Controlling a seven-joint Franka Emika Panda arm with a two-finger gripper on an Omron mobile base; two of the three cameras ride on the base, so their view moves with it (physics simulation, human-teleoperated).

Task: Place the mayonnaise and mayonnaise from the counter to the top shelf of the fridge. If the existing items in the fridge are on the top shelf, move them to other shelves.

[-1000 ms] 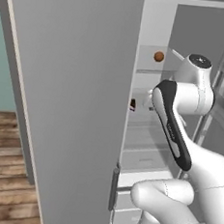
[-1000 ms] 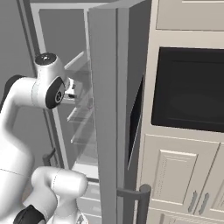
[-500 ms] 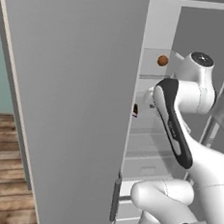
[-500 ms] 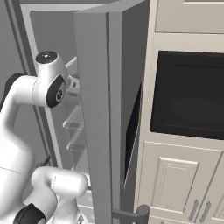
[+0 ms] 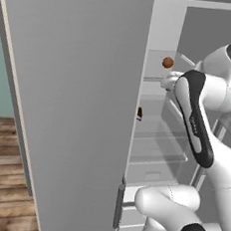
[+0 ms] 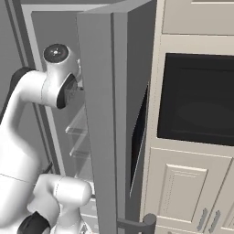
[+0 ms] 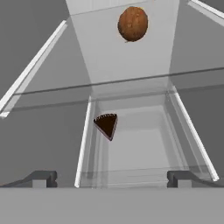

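Orange-brown ball (image 7: 133, 23) — wrinkled, above dark wedge (image 7: 107, 124)

Dark item (image 5: 139, 113) half behind fridge door (image 5: 73, 103)

Black oven (image 6: 196, 98), cream cabinets (image 6: 183, 192), seemingly wooden floor (image 5: 4, 177)
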